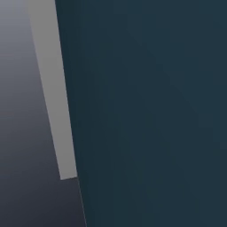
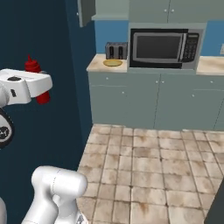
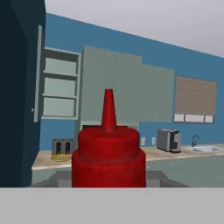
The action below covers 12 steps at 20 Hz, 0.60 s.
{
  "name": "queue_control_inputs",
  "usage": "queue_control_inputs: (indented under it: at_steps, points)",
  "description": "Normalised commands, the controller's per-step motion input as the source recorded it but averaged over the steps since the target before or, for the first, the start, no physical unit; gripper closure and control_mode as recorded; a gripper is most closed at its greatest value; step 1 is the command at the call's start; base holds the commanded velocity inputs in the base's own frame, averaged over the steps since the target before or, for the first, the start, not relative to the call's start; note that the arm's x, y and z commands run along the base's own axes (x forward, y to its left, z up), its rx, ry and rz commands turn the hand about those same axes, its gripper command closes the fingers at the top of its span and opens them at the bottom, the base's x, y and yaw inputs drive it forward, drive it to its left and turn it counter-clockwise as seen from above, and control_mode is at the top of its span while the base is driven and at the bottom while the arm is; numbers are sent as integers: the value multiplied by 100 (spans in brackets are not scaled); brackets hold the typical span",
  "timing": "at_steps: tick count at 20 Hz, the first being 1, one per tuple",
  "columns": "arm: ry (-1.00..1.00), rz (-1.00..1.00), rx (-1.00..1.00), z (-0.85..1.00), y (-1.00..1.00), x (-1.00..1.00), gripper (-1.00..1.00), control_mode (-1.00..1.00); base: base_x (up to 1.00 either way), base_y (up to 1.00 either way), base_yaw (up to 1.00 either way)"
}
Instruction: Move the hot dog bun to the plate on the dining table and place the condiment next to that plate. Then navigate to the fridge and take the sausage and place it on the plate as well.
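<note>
Towering at the left of the right base view: one dark blue-black wall panel point(image 2: 48, 131), filling most of the left base view too, with one grey strip point(image 1: 51, 88) running down its left part there. Right of that panel, one tiled floor point(image 2: 148, 170), and behind it one run of grey-green cabinets topped by a beige table point(image 2: 98, 65) along the blue wall. Built into the cabinets, right of the panel: one black microwave point(image 2: 165, 47), then on that table one toaster point(image 2: 116, 50) left of it, then one small golden-yellow dish point(image 2: 113, 63) just in front of the toaster. In the hand view, further right along the same table: one coffee machine point(image 3: 168, 140) and one sink with tap point(image 3: 203, 148), below one window blind point(image 3: 195, 99); one open shelf unit point(image 3: 59, 83) above the toaster.

In front of the panel, one white arm point(image 2: 24, 85) — and poking out behind its hand, one condiment point(image 2: 35, 72), the red bottle upright, cap pointing up, held aloft well left of the microwave. In the hand view, same bottle point(image 3: 108, 153) dead centre. Tool point(image 3: 108, 183) — pinching the condiment around its middle, fingertips hidden behind the bottle.
</note>
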Motion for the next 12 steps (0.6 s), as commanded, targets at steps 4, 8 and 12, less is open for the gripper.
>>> queue_control_inputs:
  at_steps: [4,8,12]
  points:
    - [0,0,0,0,0,0,100,100,-100,-21,0]
    - [0,0,0,0,0,0,100,100,-100,-49,0]
    - [0,0,0,0,0,0,100,100,-100,-91,-3]
